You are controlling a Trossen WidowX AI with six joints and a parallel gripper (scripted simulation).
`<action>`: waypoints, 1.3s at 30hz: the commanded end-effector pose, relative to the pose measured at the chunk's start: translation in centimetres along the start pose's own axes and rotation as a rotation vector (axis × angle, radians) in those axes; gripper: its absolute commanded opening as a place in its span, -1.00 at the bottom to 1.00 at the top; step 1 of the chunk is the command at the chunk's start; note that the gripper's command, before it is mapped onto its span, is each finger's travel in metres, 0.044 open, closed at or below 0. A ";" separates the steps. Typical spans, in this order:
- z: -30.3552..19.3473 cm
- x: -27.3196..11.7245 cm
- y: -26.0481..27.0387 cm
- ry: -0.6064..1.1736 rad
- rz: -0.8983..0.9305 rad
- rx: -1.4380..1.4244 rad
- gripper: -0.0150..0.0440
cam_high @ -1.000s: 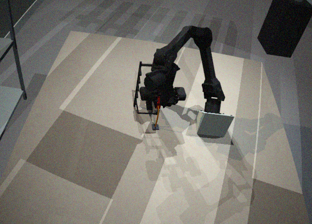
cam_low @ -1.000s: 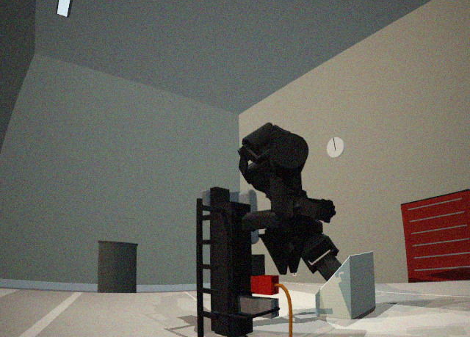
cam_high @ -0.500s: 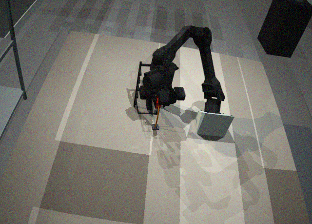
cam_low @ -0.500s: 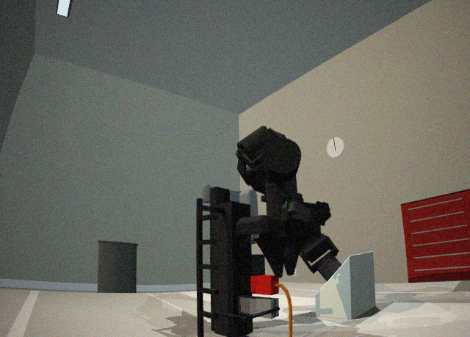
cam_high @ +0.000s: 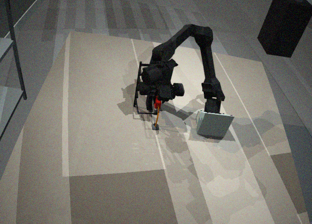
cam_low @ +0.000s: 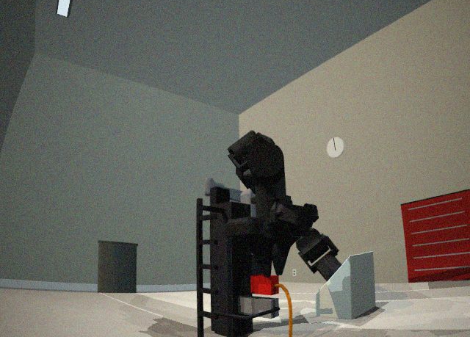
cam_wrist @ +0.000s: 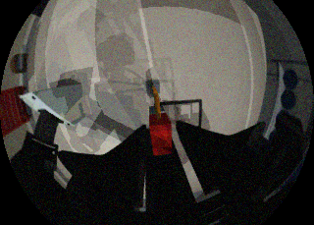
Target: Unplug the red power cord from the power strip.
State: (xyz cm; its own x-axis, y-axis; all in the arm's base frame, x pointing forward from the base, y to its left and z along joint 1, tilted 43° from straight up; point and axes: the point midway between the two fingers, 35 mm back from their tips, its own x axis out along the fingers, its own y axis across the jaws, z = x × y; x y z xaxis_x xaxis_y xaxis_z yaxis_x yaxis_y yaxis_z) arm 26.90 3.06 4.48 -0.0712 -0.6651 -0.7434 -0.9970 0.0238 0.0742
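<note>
Matt red plug (cam_low: 264, 284), smooth orange cord (cam_low: 288, 307), matt black tool (cam_low: 278, 266).

The plug (cam_wrist: 160, 135) is flanked by the tool (cam_wrist: 161, 146); passage at nine o'clock is blocked by the rack (cam_high: 138, 90).

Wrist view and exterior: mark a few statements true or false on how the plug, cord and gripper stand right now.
1. The red plug sits in the power strip. True.
2. The gripper is down at the plug, one finger on either side. True.
3. The fingers are clamped tight on the plug. False: they stand partly open and grip nothing.
4. The cord is blue. False: it is orange.
</note>
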 end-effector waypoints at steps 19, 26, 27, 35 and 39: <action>-1.0 1.0 0.1 0.002 0.002 -0.001 -0.04; -1.0 1.0 0.1 0.002 0.002 -0.001 -0.40; -1.0 1.0 0.1 0.002 0.002 -0.001 -0.42; -0.6 0.9 0.1 0.002 0.002 -0.001 -0.49; 0.0 0.9 0.0 0.001 0.001 -0.001 -0.49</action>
State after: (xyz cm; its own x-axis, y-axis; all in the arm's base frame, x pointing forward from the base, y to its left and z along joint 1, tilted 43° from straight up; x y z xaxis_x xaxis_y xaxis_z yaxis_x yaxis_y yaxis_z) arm 26.79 1.67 4.33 -0.0751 -0.6764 -0.7327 -0.9966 0.0251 0.0790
